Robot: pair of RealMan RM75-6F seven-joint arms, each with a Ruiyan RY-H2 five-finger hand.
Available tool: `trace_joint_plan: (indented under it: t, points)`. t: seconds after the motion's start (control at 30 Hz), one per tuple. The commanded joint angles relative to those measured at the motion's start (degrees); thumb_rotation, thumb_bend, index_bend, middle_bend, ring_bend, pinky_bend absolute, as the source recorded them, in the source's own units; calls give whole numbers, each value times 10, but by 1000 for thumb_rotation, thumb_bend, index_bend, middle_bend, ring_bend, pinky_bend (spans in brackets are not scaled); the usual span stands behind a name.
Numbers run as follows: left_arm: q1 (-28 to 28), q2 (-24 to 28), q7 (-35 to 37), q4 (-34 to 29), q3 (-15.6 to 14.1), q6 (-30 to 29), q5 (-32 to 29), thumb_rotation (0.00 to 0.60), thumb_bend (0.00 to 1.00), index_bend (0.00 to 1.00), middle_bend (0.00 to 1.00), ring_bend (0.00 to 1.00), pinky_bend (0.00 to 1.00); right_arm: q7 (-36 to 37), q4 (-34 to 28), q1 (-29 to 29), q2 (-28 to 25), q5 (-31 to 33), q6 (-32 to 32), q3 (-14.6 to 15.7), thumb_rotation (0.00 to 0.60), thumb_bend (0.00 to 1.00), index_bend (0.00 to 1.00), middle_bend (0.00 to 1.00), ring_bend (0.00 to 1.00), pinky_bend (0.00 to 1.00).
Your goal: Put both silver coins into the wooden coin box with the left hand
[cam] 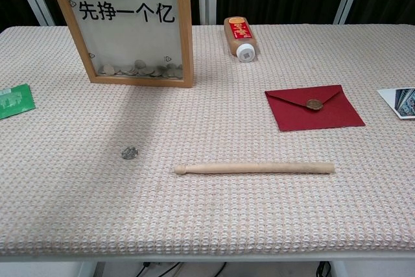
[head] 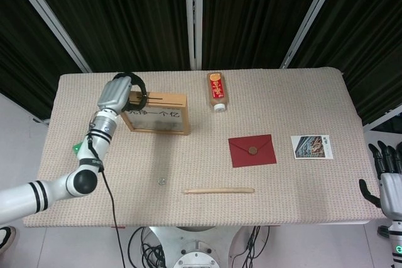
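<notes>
Far left: green card (cam: pixel 14 101) near table (head: pixel 301 211) left edge. Left hand (head: pixel 118 91) sits at the top-left corner of the wooden coin box (cam: pixel 127 27), fingers curled over the slot edge; can't tell if it holds anything. Coins piled at the box bottom. One silver coin (cam: pixel 130 152) lies on open cloth in front of the box, left of the wooden stick (cam: pixel 254 168). Bottle (head: pixel 216 91) lies near back edge. Red envelope (cam: pixel 313 107) and photo card (head: pixel 311 146) sit right. Right hand (head: pixel 388 180) off the right edge, fingers spread, empty.
</notes>
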State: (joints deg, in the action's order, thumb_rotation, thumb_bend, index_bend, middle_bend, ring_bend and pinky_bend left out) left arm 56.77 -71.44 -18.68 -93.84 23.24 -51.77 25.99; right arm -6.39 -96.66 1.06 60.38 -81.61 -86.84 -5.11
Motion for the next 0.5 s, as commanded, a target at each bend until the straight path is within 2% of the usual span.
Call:
trace_joint_plan:
  t: [0.03,0.1,0.17,0.37,0.5]
  points:
    - [2,-1,1,1,-3,-1,2,600,432,615,302,130,111,1,1,0,0,2,1,0,600,315,0,0,0,0]
    - [3,-2,5,1,-4,-1,6,600,431,562,301,130,111,1,1,0,-1,4,1,-1,600,314,0,0,0,0]
    - [3,-1,12,1,-4,0,13,600,430,428,295,130,110,3,2,0,-1,4,1,-2,600,315,0,0,0,0]
    - [1,3,17,-15,-8,-14,27,600,418,218,282,129,99,5,3,0,-1,4,1,-2,600,315,0,0,0,0]
    - [-8,11,31,-42,-5,-29,45,600,416,191,279,129,99,6,3,0,-1,2,0,-2,600,314,0,0,0,0]
